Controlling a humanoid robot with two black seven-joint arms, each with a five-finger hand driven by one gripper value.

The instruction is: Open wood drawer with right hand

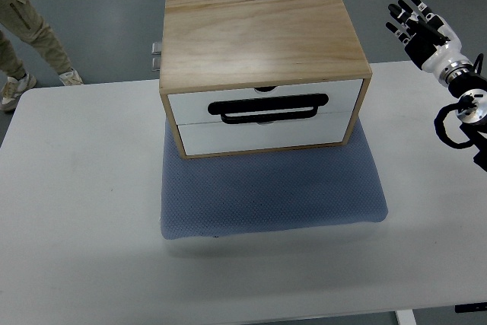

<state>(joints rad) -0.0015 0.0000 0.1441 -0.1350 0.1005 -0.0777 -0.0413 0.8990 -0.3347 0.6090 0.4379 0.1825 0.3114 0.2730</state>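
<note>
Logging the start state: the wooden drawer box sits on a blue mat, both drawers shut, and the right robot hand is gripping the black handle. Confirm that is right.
Not quite. The top view shows the right robot hand raised off to the box's right, fingers spread, holding nothing, well clear of the black handle. The rest holds: the wooden drawer box sits on the blue mat, drawers shut.

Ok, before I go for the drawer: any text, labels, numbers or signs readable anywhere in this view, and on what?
None readable.
Wood box: bare grain, no print.
White drawer fronts: blank; only a black handle.
Blue mat and table: no markings.
Right robot hand, raised off to the box's right with fingers spread: no legible label.
Person's trousers at top left: no print visible.
</note>
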